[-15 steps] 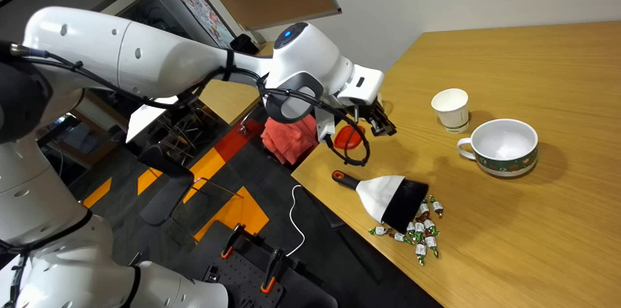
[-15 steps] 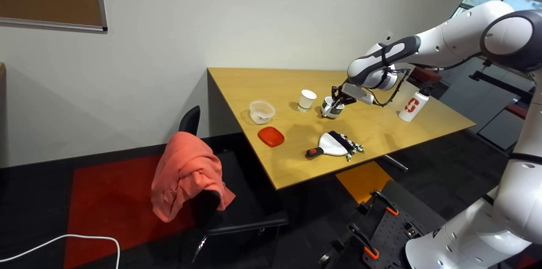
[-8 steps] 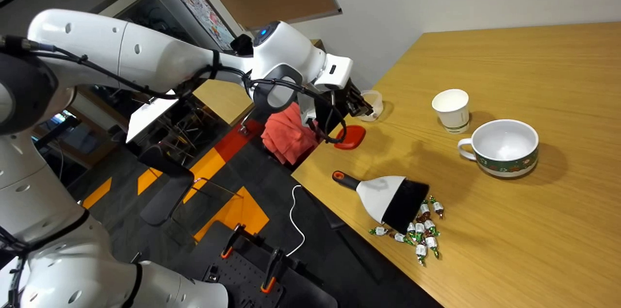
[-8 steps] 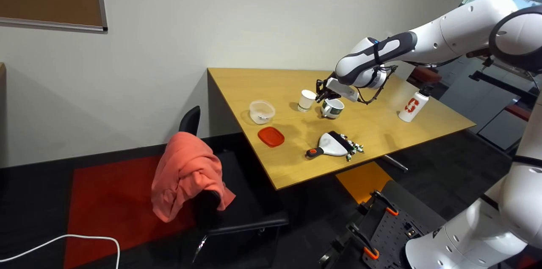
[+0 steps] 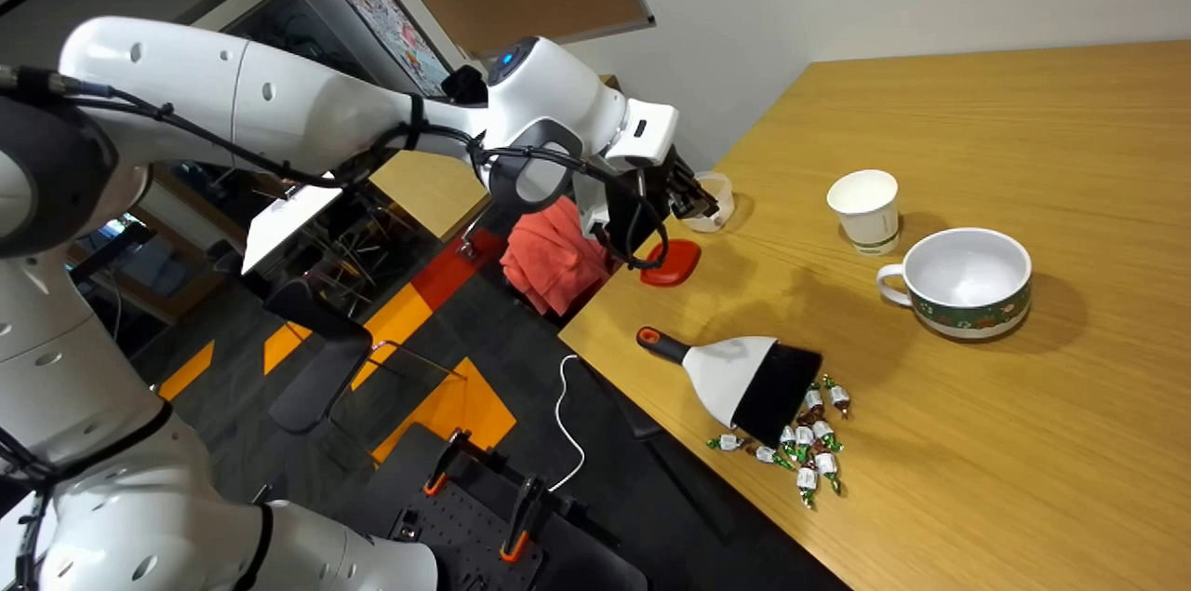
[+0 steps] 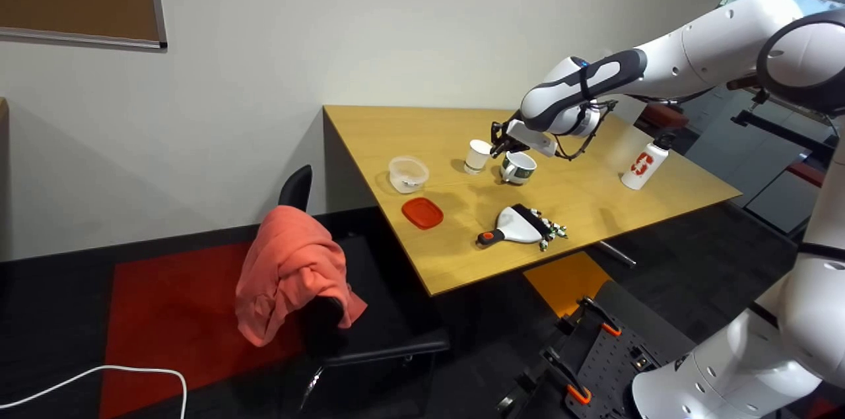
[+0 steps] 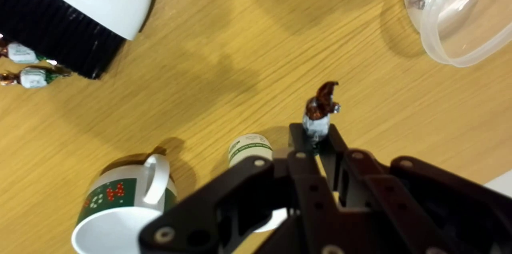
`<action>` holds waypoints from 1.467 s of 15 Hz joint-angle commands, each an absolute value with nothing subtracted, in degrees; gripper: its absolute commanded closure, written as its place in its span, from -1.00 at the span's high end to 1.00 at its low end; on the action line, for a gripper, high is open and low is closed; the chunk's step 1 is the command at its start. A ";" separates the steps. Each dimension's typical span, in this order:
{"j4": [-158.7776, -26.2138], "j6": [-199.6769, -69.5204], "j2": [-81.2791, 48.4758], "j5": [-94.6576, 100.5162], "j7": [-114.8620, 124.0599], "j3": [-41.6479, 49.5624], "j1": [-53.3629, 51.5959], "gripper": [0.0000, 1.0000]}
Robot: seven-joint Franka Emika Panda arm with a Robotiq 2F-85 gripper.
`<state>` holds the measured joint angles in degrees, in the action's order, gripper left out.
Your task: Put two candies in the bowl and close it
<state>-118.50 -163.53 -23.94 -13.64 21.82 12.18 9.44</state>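
Brown-and-white candy [image 7: 317,123] was clamped in the gripper [image 7: 315,141], right of centre in the wrist view, and, upper right, the clear bowl [image 7: 431,40] held another candy [image 7: 421,1]!

Candies [image 5: 804,440]: white centres, green and brown ends. Gripper [image 7: 316,138]: black. Bowl [image 6: 399,178]: clear, colourless. Lid [image 6: 422,213]: red. Mug [image 7: 120,194]: white, green band with red and white motifs. Cup [image 5: 865,209]: white, green stripe. Brush [image 5: 729,377]: white body, black bristles, black and orange handle. Table [image 5: 1051,442]: yellow-brown wood grain.
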 commanded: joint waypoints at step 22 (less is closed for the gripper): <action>-84.75 -160.33 -50.62 -10.09 26.29 10.02 -0.26 -0.93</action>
